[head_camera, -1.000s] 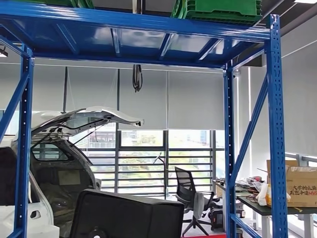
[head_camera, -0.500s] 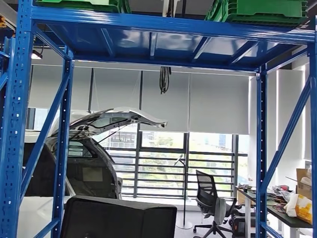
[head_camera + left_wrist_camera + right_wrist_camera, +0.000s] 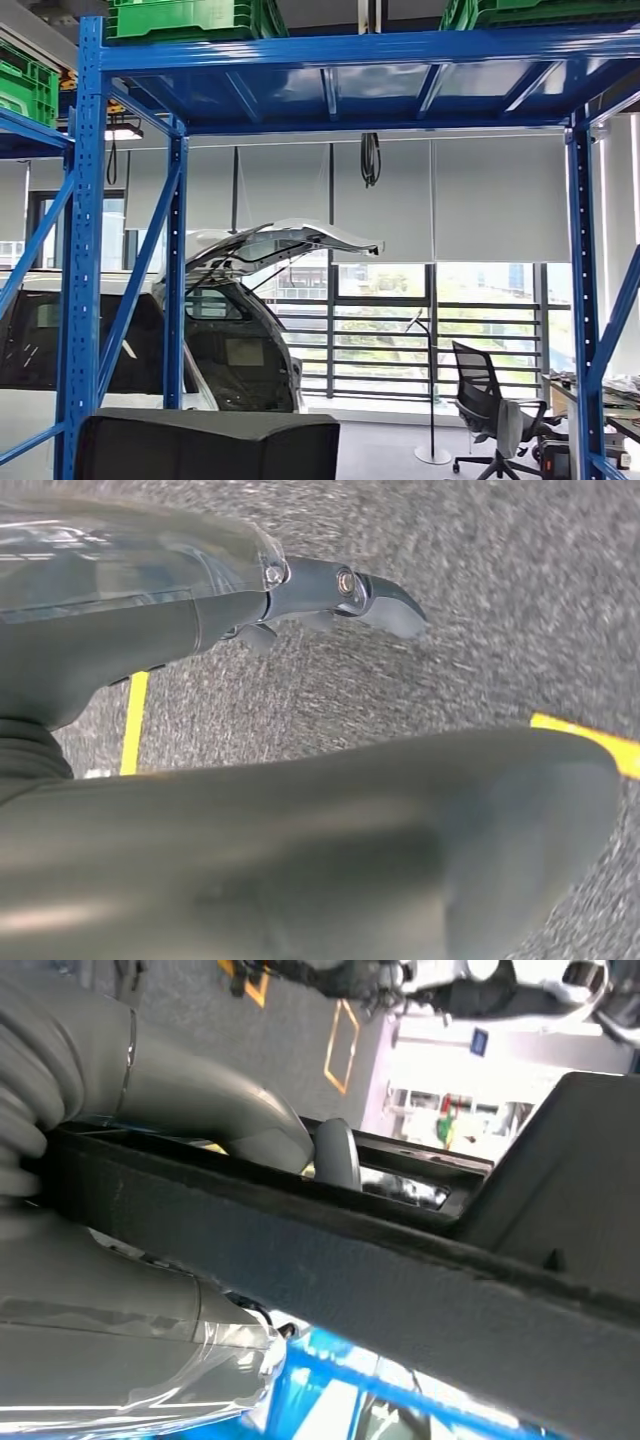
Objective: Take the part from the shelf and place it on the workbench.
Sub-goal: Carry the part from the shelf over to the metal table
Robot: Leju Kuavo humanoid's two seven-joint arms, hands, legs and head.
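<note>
While carrying, the left robot hand (image 3: 226, 810) is empty over the open floor; right robot hand (image 3: 151, 1090) clamps the part's edge, likely for balance. Part rides low before the blue rack (image 3: 83, 250); car (image 3: 226, 330) behind rack, chair (image 3: 490, 400) right. Carpet floor.

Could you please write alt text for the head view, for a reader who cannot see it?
A dark flat panel fills the lower edge in front of a blue metal rack with green crates on top. Beyond the rack are a white car with its tailgate raised, a black office chair and large windows with blinds.
</note>
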